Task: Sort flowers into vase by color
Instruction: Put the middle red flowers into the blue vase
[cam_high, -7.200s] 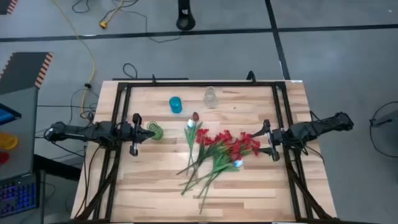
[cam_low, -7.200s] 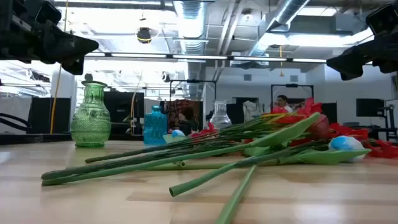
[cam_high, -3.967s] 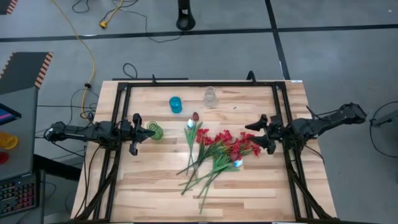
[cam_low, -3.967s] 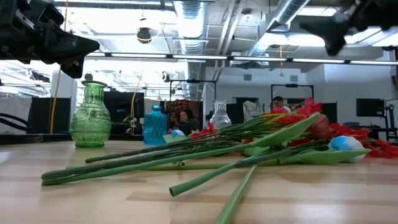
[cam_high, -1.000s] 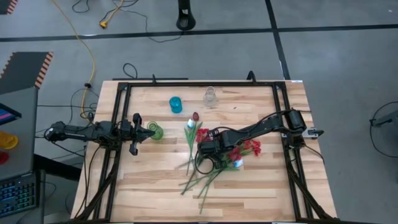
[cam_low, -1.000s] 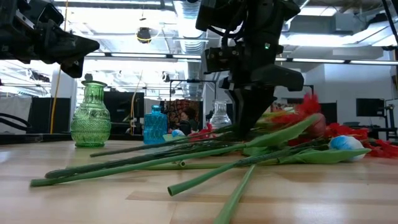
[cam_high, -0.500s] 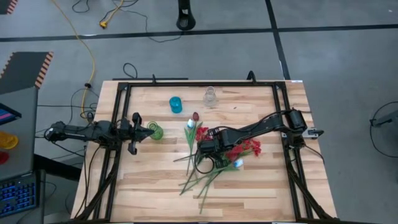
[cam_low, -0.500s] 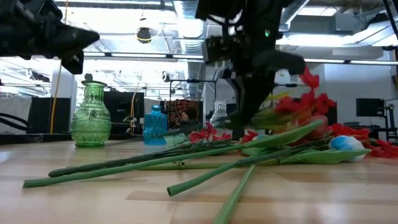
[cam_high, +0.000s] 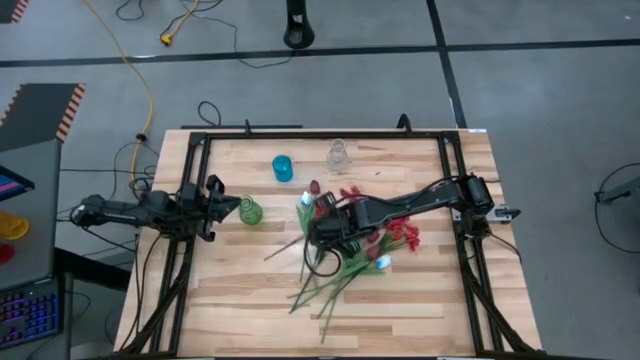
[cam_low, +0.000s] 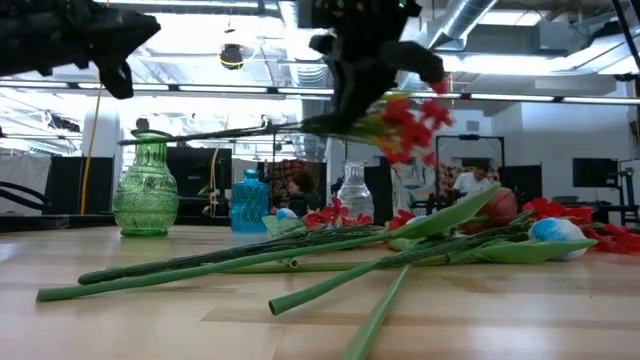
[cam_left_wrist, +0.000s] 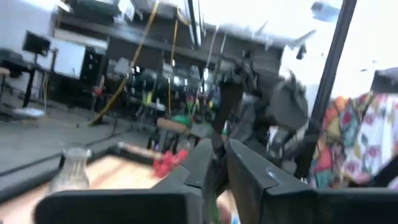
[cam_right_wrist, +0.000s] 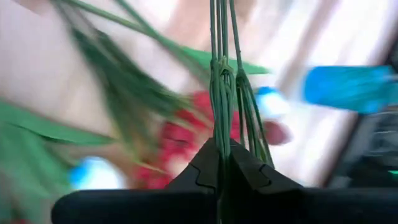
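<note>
My right gripper (cam_high: 318, 232) hangs over the middle of the table, shut on a red flower (cam_low: 408, 118) that is up in the air. The other flowers (cam_high: 345, 265) lie in a loose pile on the wood, their stems fanning toward the near edge. A green vase (cam_high: 250, 211), a blue vase (cam_high: 282, 167) and a clear vase (cam_high: 339, 156) stand upright at the far left and far middle. My left gripper (cam_high: 236, 207) waits shut at the left edge, beside the green vase, touching nothing. My right gripper pinches the red flower's thin green stems (cam_right_wrist: 222, 127) between its two fingers, a little below the blossoms. The fingers slant down from the table's right and lie across the stems. The flower is lifted clear and nearly level, its cut end (cam_low: 130, 140) pointing toward the left.
The pile of stems and blossoms (cam_low: 300, 255) fills the table's middle, right under the lifted flower. The black frame rails (cam_high: 192, 180) run along both sides. A white tulip (cam_high: 381, 263) lies at the right of the pile. Bare wood shows at the near left.
My right gripper has risen from the pile and rolled at the wrist, taking the red flower along. Its stem has come off the table and now hangs nearly level above the other flowers. My left gripper has tipped upward a little.
</note>
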